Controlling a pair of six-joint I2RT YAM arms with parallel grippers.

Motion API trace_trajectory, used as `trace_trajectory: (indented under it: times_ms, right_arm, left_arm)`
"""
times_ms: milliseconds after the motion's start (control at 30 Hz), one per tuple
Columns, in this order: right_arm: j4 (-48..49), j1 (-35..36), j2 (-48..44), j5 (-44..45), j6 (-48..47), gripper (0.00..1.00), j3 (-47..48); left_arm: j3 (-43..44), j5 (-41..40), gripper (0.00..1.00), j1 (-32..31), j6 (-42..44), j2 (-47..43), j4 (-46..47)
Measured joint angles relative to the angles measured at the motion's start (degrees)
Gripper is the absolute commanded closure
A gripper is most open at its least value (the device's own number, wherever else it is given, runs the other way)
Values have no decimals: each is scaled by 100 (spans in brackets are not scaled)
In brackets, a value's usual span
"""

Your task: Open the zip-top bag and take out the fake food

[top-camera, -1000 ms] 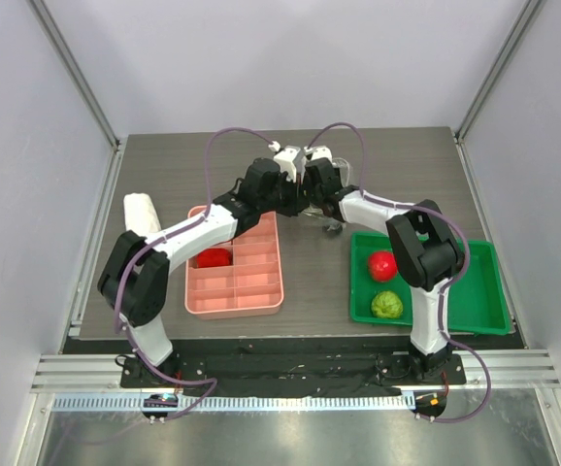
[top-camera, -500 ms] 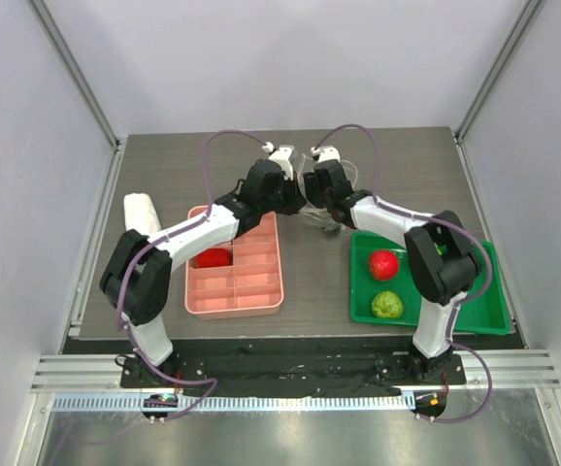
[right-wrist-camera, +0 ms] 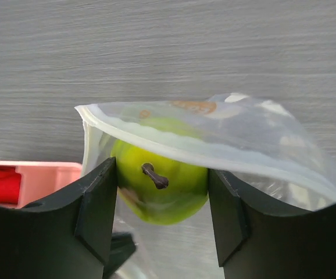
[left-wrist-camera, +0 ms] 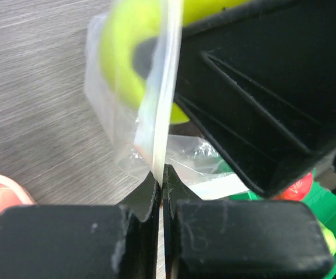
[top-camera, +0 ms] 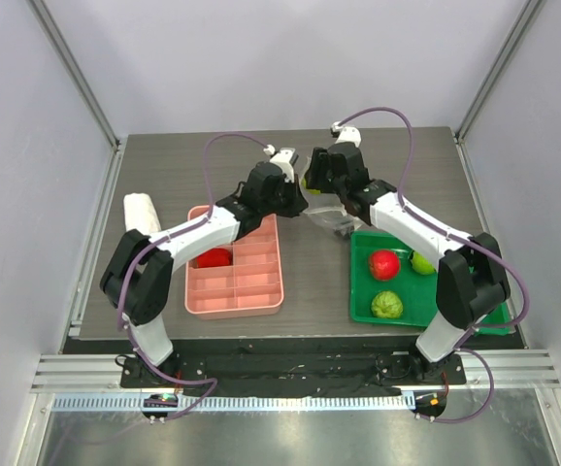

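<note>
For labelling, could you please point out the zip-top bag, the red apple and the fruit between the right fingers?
zip-top bag (right-wrist-camera: 261, 139): right wrist, clear wall
red apple (top-camera: 383, 263): top external, middle
fruit (right-wrist-camera: 168, 200): right wrist, yellow-green skin

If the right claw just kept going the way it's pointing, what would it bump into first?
The yellow-green fruit, sitting between the fingers of the right gripper at the mouth of the zip-top bag. Past it probably comes the bag's plastic, then the table, though depth is hard to judge.
</note>
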Motion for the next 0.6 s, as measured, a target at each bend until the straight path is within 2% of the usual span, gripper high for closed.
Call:
trace_trajectory:
  times_ms: [333,600]
  right_arm:
    - [-422,-385,-470,-1480,1606,98,-72]
    - [-1040,-433,-1910,-2079,1714,99,-402]
  left_arm:
    - [-4,-120,100,-20,59,-2,-9]
    - [-4,-317,100,35,162,-2,-76]
